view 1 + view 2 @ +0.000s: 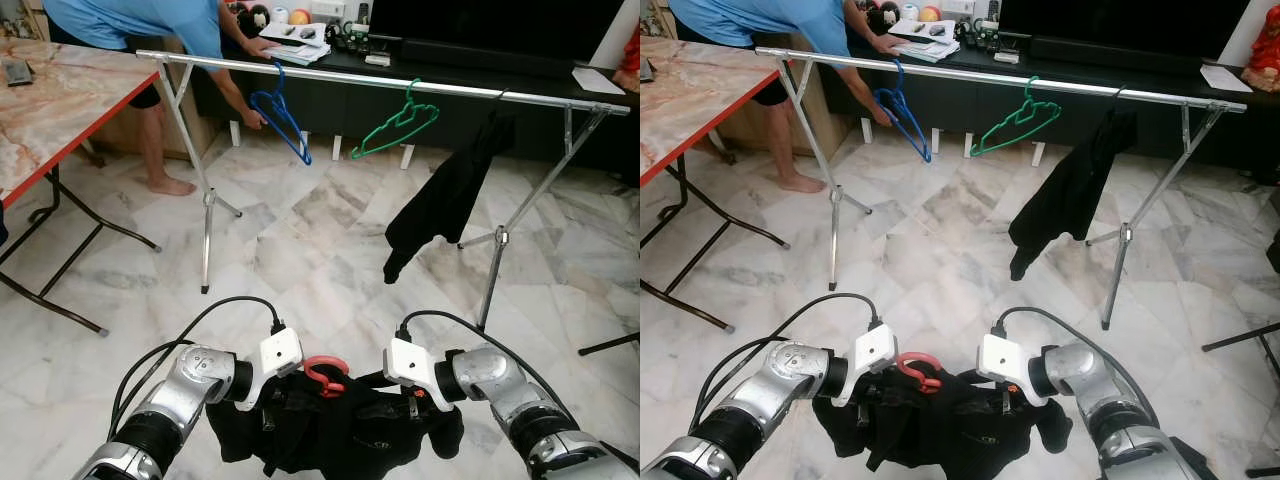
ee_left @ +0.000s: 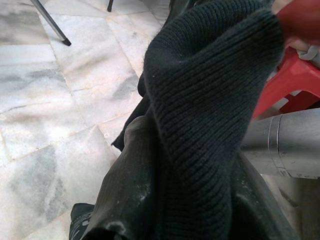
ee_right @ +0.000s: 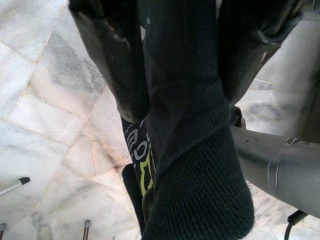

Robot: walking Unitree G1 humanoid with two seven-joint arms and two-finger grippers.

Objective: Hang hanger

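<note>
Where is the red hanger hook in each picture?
Left eye view: the red hook sits low in the middle, between the two arms, above the black garment.
Right eye view: the same hook, low and left of middle.
Left wrist view: red plastic at the edge, beside the knit.
Right wrist view: I cannot make it out.
Shared landmark: the black garment.

marble floor (image 1: 300, 240), marble-top table (image 1: 60, 100), black cabinet (image 1: 480, 70)

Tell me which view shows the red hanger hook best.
The left eye view: the red hanger hook stands whole above the black garment, between both grippers. The right eye view matches it. The left wrist view catches a blurred red edge; the right wrist view shows just knit fabric.
</note>
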